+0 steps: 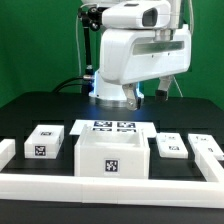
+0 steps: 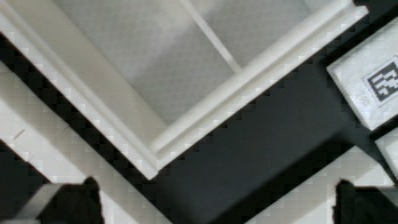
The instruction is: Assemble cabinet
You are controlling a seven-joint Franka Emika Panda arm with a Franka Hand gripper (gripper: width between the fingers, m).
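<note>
The cabinet body (image 1: 112,155) is a white open-topped box with a black-and-white tag on its front. It stands at the front middle of the black table. In the wrist view its rim corner (image 2: 169,130) and grey inside show from above. My gripper (image 1: 150,90) hangs high above the box's front right corner. In the wrist view (image 2: 217,205) its two dark fingertips (image 2: 71,205) stand wide apart with nothing between them, over the box's corner. Small white tagged blocks lie at the exterior view's left (image 1: 42,140) and right (image 1: 172,146), and one shows in the wrist view (image 2: 370,85).
The marker board (image 1: 112,127) lies flat behind the box. A long low white rail (image 1: 110,186) runs along the front edge, with ends turned back at the left (image 1: 6,150) and right (image 1: 208,150). The arm's base stands at the back.
</note>
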